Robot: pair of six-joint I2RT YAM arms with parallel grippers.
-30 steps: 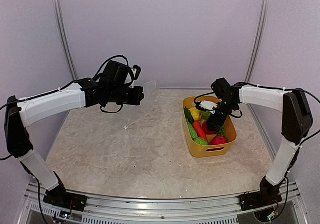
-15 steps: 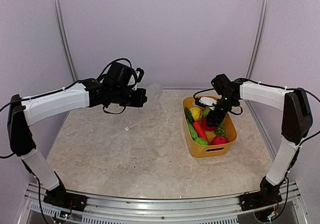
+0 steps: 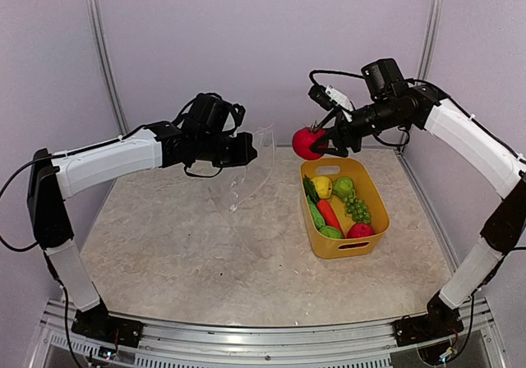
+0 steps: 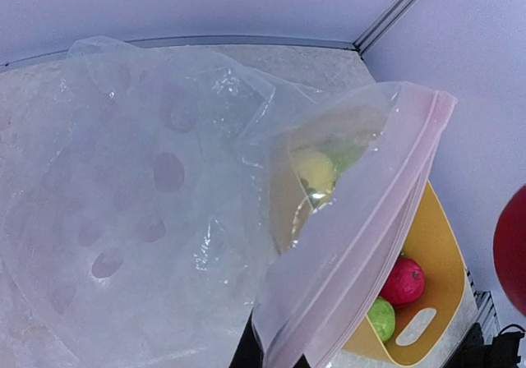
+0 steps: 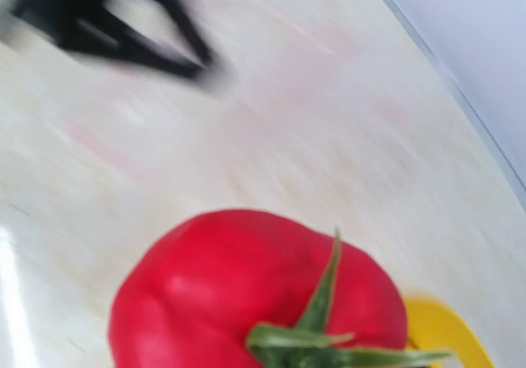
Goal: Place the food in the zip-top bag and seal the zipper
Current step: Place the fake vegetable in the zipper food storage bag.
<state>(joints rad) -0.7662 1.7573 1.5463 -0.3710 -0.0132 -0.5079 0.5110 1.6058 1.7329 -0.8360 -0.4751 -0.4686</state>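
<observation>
Nearest, yellow basket (image 3: 335,249) on table (image 3: 164,253), half hidden behind clear bag (image 4: 164,179) in left wrist view, holds cucumber (image 3: 316,214), grapes (image 3: 357,209), round fruits (image 3: 359,231). Left gripper (image 3: 251,149), fingers mostly covered, clamped tight on bag hanging above table, zipper strip (image 4: 370,220) toward basket; slider not discernible. Farther, right gripper (image 3: 331,140) pinches red fruit (image 3: 308,142) aloft, near bag, not touching; own view blurred, fingers cut off.

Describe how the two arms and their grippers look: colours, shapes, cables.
The left arm and right arm match: white shells on the links, black joints and black bases. Thin black cables loop above each wrist. The left gripper and right gripper are black; a small white part sits by the right wrist.
</observation>
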